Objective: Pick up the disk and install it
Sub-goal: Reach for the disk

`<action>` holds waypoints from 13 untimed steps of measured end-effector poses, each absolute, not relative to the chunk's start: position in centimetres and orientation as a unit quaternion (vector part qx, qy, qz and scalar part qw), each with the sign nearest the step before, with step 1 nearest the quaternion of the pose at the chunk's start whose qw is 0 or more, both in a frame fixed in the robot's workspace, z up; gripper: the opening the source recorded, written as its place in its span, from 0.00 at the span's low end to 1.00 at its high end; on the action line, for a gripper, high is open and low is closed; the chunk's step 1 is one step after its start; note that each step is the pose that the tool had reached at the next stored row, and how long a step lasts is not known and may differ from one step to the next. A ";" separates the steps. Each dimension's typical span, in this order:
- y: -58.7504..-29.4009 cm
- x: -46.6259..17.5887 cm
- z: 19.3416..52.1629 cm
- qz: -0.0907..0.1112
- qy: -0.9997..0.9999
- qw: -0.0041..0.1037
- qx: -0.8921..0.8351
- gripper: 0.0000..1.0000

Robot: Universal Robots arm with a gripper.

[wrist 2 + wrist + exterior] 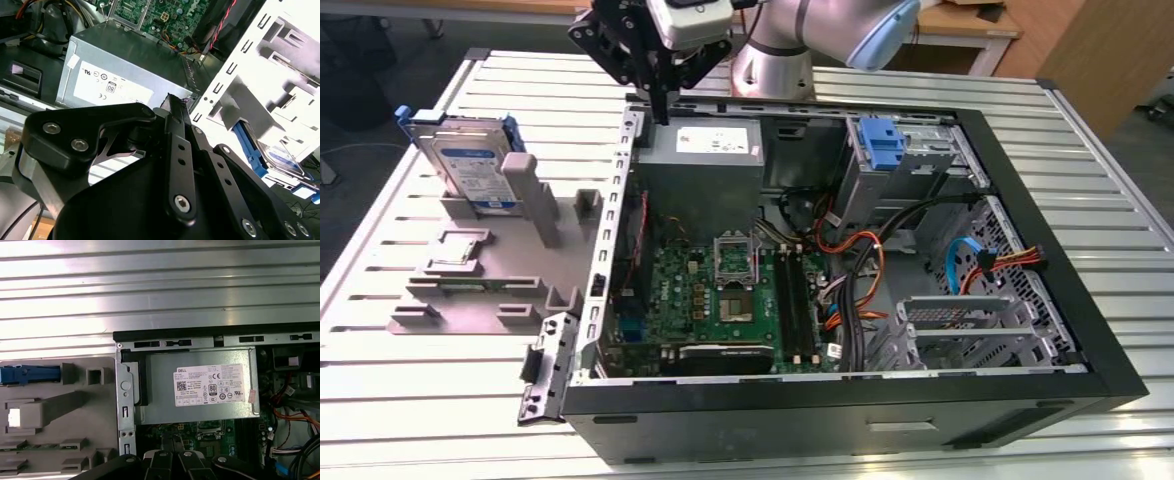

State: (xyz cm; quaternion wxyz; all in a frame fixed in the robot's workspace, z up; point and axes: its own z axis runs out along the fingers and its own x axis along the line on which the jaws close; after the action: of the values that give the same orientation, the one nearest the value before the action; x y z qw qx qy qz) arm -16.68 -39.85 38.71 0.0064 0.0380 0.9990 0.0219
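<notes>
The disk stands upright on its edge in a grey holder at the exterior view's left, a silver drive with a white-and-blue label and blue rail frame. Its blue rail also appears in the second wrist view and its blue top edge in the first wrist view. My gripper hangs over the back left corner of the open computer case, just above the power supply, well to the right of the disk. Its black fingers meet at the tips with nothing between them.
The grey fixture beside the case also carries a small square silver chip. Inside the black case are the motherboard, loose cables, a blue bracket in the upper bay and a metal drive cage. A slatted metal table lies underneath.
</notes>
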 end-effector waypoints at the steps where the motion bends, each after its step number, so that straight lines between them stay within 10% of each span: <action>1: -39.9 -16.7 38.7 0.022 0.999 0.006 0.038 0.10; 13: -39.9 -17.2 38.7 0.022 0.999 0.006 0.038 0.10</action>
State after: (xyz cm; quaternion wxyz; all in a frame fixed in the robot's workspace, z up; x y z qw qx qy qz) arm -17.24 -39.86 38.70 0.0065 0.0381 0.9990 0.0219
